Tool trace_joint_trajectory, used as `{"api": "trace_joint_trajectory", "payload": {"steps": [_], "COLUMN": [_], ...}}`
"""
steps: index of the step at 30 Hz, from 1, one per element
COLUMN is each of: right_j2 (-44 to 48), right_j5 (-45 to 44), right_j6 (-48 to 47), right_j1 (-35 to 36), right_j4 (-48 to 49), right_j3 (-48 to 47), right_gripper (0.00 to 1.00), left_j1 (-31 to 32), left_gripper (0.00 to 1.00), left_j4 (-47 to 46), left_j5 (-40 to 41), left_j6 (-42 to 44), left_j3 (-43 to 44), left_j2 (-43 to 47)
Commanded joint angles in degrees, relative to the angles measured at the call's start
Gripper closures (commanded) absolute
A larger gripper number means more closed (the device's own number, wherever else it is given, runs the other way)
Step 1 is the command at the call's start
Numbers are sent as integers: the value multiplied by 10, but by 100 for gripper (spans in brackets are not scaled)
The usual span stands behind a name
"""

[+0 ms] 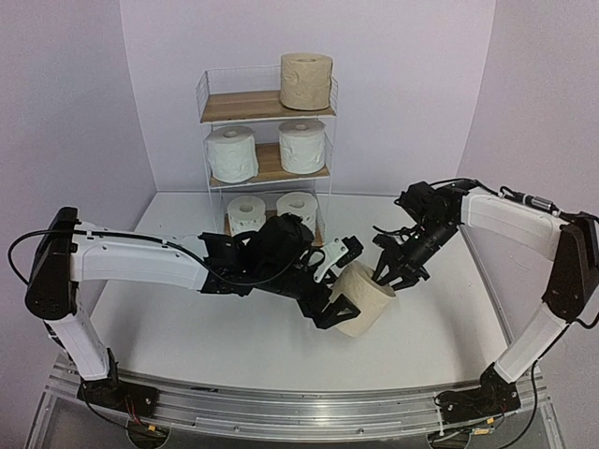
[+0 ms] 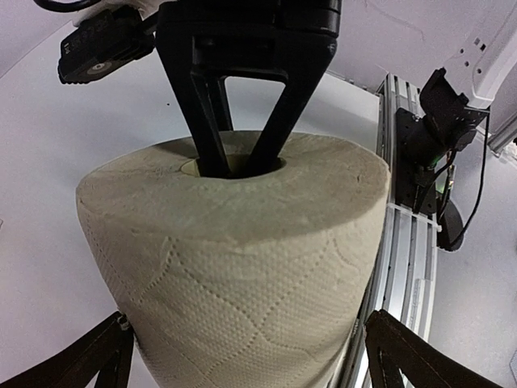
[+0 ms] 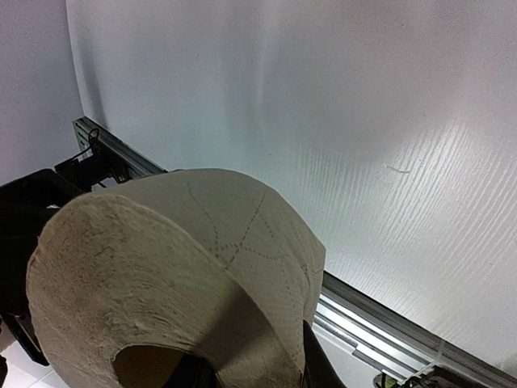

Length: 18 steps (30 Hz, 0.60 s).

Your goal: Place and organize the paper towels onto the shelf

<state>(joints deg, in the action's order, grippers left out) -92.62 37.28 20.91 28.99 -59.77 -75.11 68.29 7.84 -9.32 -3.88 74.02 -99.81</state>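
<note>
Right end effector [image 1: 384, 277] reaches into the core of the tan roll [image 1: 360, 299].

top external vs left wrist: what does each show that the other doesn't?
Only top external: the shelf and the five shelved rolls on its three tiers.
Only left wrist: a close-up of one of the right gripper's fingers reaching down into the core of the tan roll, plus that roll's embossed pattern.
Both: that tan roll off the shelf, the left gripper open with a finger on either side of it, and the white table.
</note>
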Motion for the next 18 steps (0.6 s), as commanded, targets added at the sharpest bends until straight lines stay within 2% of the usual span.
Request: {"api": "trace_joint_trajectory", "payload": {"steps": [1, 3, 5, 6, 10, 13, 18], "right_j2": [5, 7, 10, 12, 19, 20, 29], "right_j5": [55, 57, 60, 61, 57, 47, -9], "right_j6": [5, 7, 10, 11, 14, 18, 37], "right_j1": [21, 21, 22, 21, 21, 22, 21], "right_j4": [7, 8, 8, 8, 8, 8, 9], "right_j3": [-42, -45, -47, -48, -49, -54, -77], "right_gripper": [83, 84, 84, 84, 83, 81, 70], "left_j1": [13, 14, 14, 14, 17, 18, 18], "left_gripper": [1, 1, 5, 11, 46, 61, 85], "left_j4": [5, 4, 1, 3, -6, -13, -23], "left_j5": [8, 8, 34, 49, 100, 121, 168], "left_j6": [28, 26, 14, 7, -14, -23, -39], "left_j3": [46, 50, 54, 58, 60, 59, 49], "left_j2": [-25, -28, -32, -33, -32, -28, -13]}}
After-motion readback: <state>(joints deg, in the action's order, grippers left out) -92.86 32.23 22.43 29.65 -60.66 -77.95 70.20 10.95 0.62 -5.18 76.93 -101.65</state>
